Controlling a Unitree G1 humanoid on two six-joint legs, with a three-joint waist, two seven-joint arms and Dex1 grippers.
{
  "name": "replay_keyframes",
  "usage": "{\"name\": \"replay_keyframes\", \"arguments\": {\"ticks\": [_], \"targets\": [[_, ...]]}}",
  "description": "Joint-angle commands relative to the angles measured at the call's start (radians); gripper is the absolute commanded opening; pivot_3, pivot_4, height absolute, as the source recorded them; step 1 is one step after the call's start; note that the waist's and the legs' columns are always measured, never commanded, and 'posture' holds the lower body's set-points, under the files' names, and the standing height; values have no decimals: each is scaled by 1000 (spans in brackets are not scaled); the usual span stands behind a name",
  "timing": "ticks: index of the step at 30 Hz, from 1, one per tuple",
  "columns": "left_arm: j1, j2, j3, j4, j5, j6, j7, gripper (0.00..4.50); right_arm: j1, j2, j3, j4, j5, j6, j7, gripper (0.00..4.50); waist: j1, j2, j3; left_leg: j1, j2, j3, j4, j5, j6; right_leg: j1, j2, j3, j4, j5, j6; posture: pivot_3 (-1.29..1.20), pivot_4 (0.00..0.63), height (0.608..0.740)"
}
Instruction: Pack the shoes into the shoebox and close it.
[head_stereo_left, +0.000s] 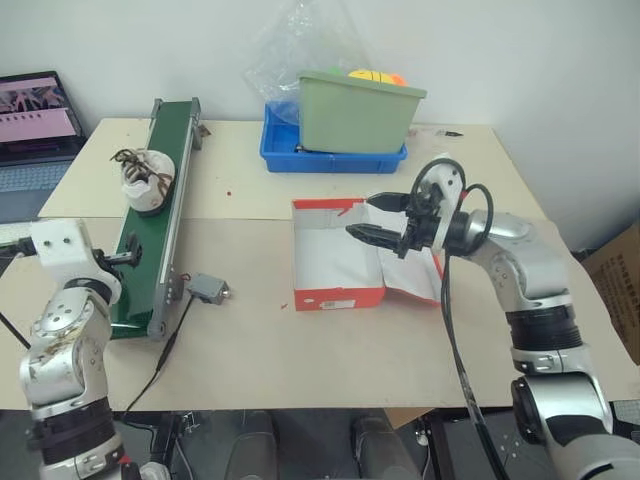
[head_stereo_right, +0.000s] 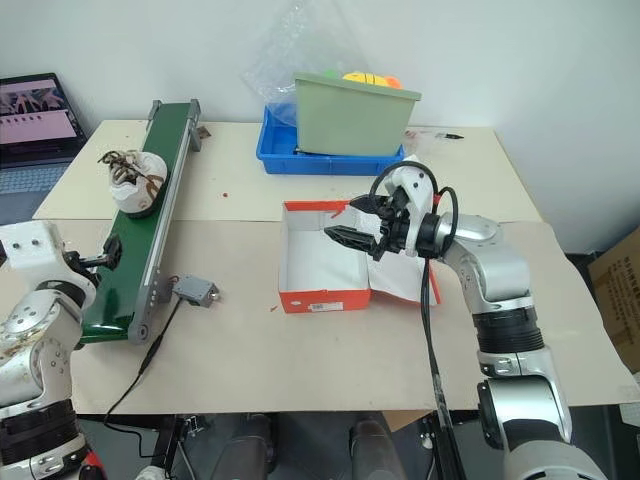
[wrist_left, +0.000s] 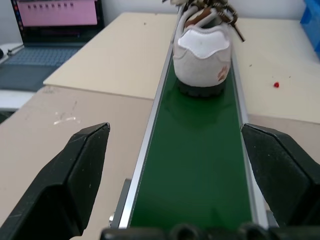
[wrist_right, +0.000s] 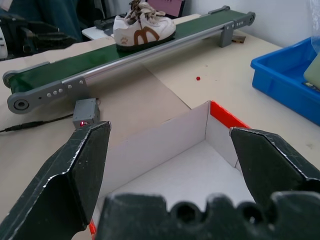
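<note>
Left wrist view: sneaker (wrist_left: 201, 59) heel-on on the conveyor belt (wrist_left: 200, 165), my jaws wide and empty; light, soft-sided, grab across the heel.

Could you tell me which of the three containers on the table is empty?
The red-orange shoebox; the blue tray carries the green bin, which holds coloured items.

your robot's arms are silver-grey metal shells with black bands at the joints. the left arm (head_stereo_left: 62, 340) carries a boxy white wrist block, its shell scuffed. a black cable loops at twelve o'clock over the right gripper (head_stereo_left: 385, 218) and trails down the forearm. each gripper ends in two wedge-shaped matte black fingers (wrist_right: 82, 170).
</note>
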Motion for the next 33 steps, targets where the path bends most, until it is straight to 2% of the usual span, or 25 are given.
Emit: {"name": "replay_keyframes", "arguments": {"ticks": [1,14,16,17,20,23,25,29,33], "targets": [[-24,25,18,28,-16,-16,-24,4500,-23,-15,-35,-25,18,-12,-1,4466,0,0,0,0,0,0,0,0,0,0,0,0,0,0,0,0,150,740],[-83,59,-41,123,-13,-35,-118,4500,-10,-28,-42,-48,20,-2,-25,4466,0,0,0,0,0,0,0,0,0,0,0,0,0,0,0,0,150,740],[-90,48,-34,122,-28,-22,-120,3984,-10,-32,-40,-48,18,-4,-27,4500,0,0,0,0,0,0,0,0,0,0,0,0,0,0,0,0,150,740],[-91,43,-29,119,-38,-12,-121,3920,-10,-34,-39,-49,17,-4,-27,4500,0,0,0,0,0,0,0,0,0,0,0,0,0,0,0,0,150,740],[-95,31,-18,111,-62,11,-112,2802,-11,-41,-39,-46,14,-6,-29,4500,3,0,0,0,0,0,0,0,0,0,0,0,0,0,0,0,150,740],[-115,25,-7,97,-93,18,-112,1908,-14,-44,-37,-41,10,-9,-30,4500,8,0,0,0,0,0,0,0,0,0,0,0,0,0,0,0,150,740],[-152,18,-7,57,-120,-5,-117,1492,-16,-45,-37,-40,13,-4,-27,4500,10,0,0,0,0,0,0,0,0,0,0,-1,0,0,0,0,150,740],[-231,3,-48,-41,-159,-56,-140,1492,-36,-32,-70,-26,67,59,-35,4500,14,-3,0,-2,0,-1,0,0,0,-1,0,-1,0,0,0,0,150,740],[-293,53,-239,-133,-64,-129,-208,1492,-128,7,-181,78,173,202,-117,4500,14,-3,0,-2,0,-1,0,0,0,-1,0,-1,0,0,0,0,150,740]]}}
